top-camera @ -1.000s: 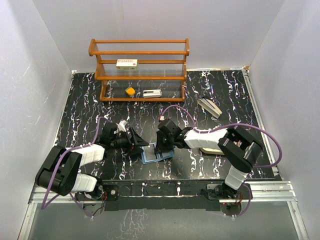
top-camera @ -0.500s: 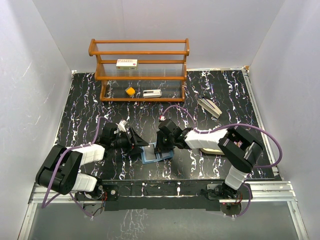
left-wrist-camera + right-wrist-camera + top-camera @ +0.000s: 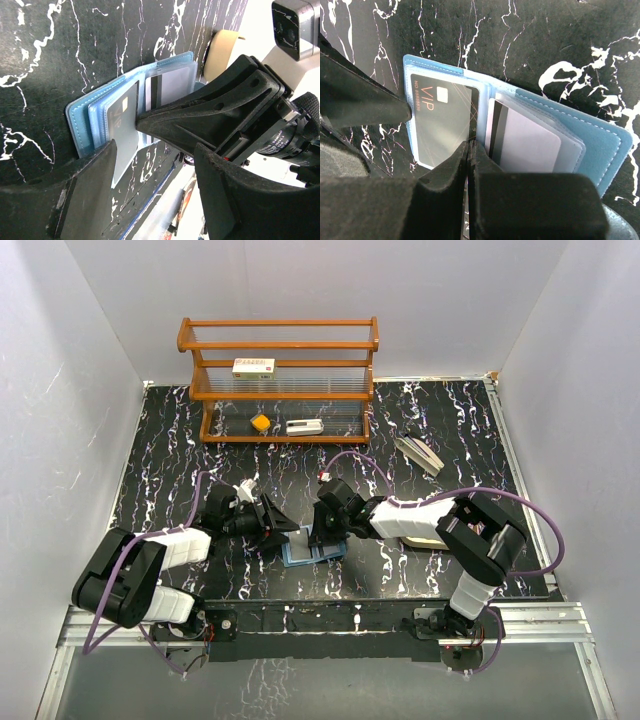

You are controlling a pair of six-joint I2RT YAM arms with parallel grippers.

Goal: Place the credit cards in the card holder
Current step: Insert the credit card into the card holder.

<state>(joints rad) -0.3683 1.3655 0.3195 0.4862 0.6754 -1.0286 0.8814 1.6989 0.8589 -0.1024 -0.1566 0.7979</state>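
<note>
The blue card holder (image 3: 607, 145) lies open near the table's front edge (image 3: 312, 550). A dark card (image 3: 445, 120) marked VIP sits in its left pocket. A pale grey card (image 3: 535, 145) with a black stripe sits in the right pocket. My right gripper (image 3: 471, 146) is shut, nothing seen between its jaws, its tip resting at the fold between the two cards. My left gripper (image 3: 155, 185) is open and empty just left of the holder (image 3: 80, 120); one of its fingers (image 3: 365, 107) touches the dark card's left edge.
A wooden shelf (image 3: 278, 380) at the back holds a white box (image 3: 253, 367), a yellow piece (image 3: 260, 422) and a white object (image 3: 304, 426). A tan rounded thing (image 3: 415, 537) lies under my right arm. A pale folded thing (image 3: 420, 455) lies at the right.
</note>
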